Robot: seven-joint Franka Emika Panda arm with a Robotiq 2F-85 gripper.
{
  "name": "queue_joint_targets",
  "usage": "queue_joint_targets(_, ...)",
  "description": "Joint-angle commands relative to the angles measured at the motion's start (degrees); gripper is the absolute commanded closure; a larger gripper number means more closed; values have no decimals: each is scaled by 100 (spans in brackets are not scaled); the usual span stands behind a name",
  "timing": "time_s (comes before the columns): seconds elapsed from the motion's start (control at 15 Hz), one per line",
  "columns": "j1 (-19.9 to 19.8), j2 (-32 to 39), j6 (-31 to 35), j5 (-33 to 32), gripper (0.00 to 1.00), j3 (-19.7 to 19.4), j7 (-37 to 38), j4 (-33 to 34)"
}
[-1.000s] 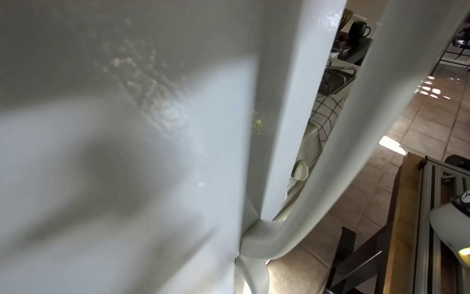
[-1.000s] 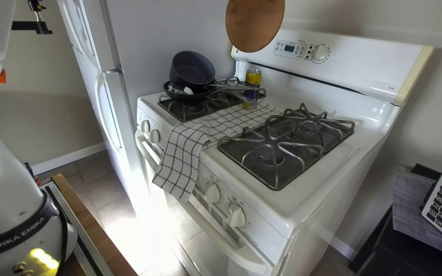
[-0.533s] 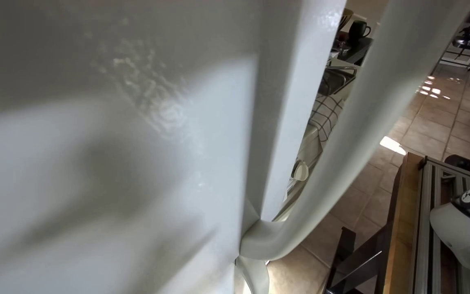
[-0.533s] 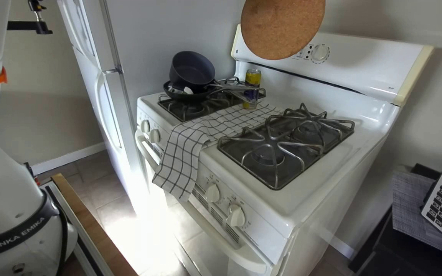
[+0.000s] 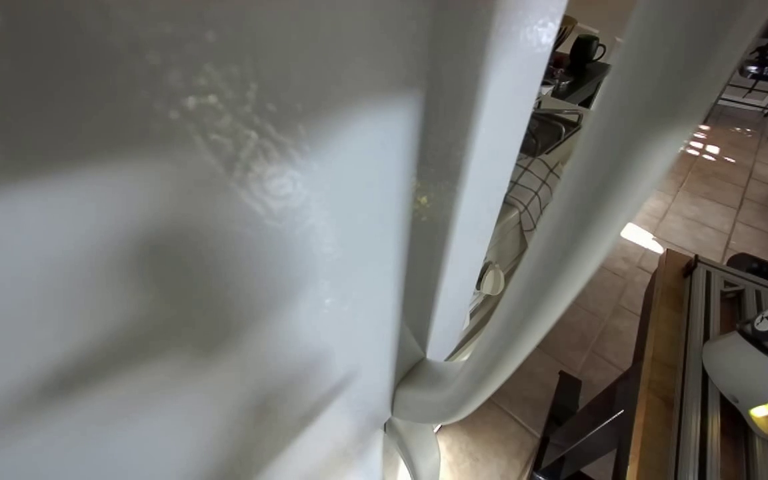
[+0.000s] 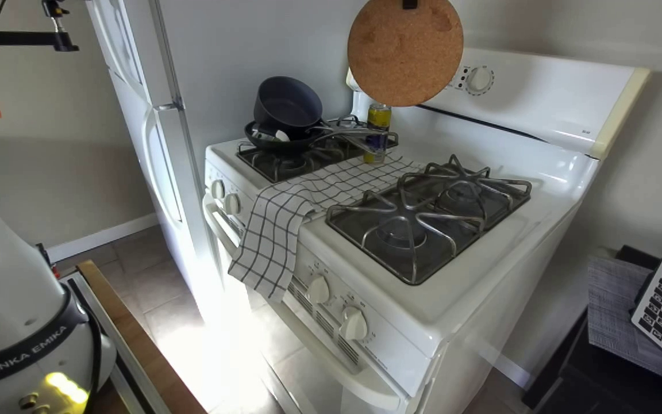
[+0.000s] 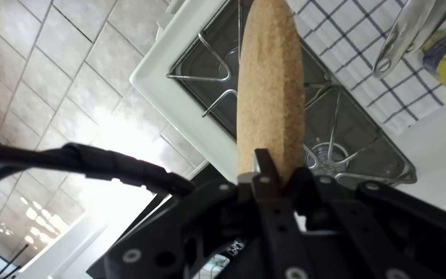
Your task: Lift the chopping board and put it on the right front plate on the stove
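Note:
The chopping board is a round brown cork disc [image 6: 405, 54] hanging upright in the air above the stove in an exterior view. It shows edge-on in the wrist view [image 7: 270, 93]. My gripper [image 7: 283, 174] is shut on its edge; only a dark fingertip [image 6: 410, 4] shows at the top of an exterior view. The stove [image 6: 388, 339] is white. Its right front plate [image 6: 403, 231], a dark burner under a metal grate, holds nothing. In the wrist view the board partly hides this plate [image 7: 223, 69], well below it.
A checked towel [image 6: 276, 230] lies across the stove's middle. Stacked dark pans [image 6: 288, 109] stand on the left burners. A yellow can [image 6: 378, 129] stands behind the towel. The control panel [image 6: 538, 92] rises at the back. A fridge [image 6: 135, 86] stands on the left.
The board first swung right in the view, then came back slightly left and lower. More of its face shows now, with the fingertip at its top. The stove and its objects have not moved.

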Motion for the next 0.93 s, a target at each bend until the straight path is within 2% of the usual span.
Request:
queue_joint_targets(0.0,11,-61,54,0,86,15,-50,-148)
queue_joint_targets(0.07,13,-111,72,-1,96,16,-90,-242)
queue_joint_targets(0.33,112,-177,797,-685,96,84,-1274,-510)
queue_joint_targets(0.53,39,-116,1253,-934,96,78,-2194,-608)
queue_joint_targets(0.87,-52,324,1837,-1394,96,20,-3603,-713)
